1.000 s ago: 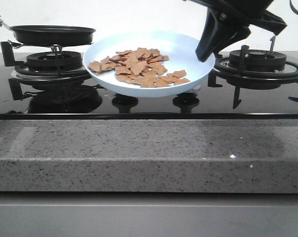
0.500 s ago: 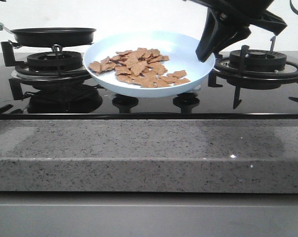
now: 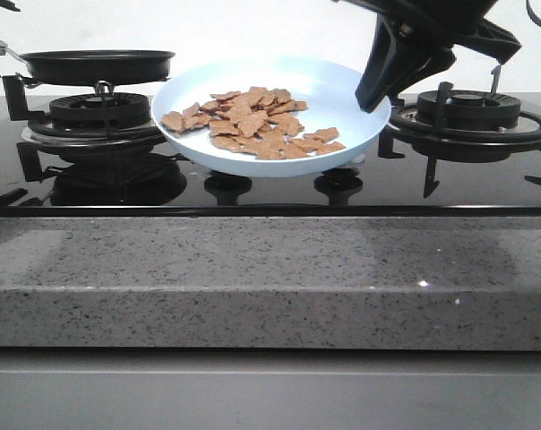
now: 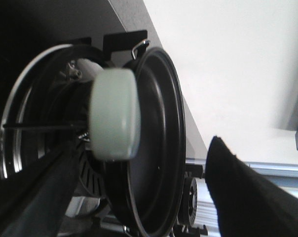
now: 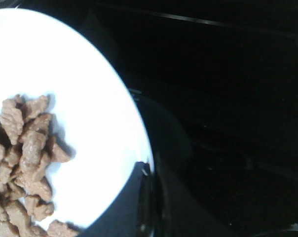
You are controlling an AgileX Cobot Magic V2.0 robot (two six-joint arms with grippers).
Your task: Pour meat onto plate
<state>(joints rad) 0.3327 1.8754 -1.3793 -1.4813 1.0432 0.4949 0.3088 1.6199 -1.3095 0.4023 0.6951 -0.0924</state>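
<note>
The pale blue plate (image 3: 333, 94) is between the two burners, with the meat (image 3: 248, 121) in a loose reddish-brown pile on it. My right gripper (image 3: 373, 94) is shut on the plate's right rim. In the right wrist view the gripper (image 5: 144, 173) clamps the rim of the plate (image 5: 90, 98) beside the meat (image 5: 25, 148). The black pan (image 3: 96, 64) sits on the left burner. My left gripper (image 4: 139, 148) is open, its fingers (image 4: 247, 197) wide on either side of the pan's pale green handle (image 4: 114, 113), not touching it.
The left burner grate (image 3: 91, 112) carries the pan. The right burner grate (image 3: 472, 112) stands just behind my right gripper. Two stove knobs (image 3: 338, 184) sit below the plate. A speckled grey counter edge (image 3: 270, 278) runs along the front.
The pan has settled slightly lower onto the left burner. My left gripper has opened off the handle. The plate and right gripper have not moved.
</note>
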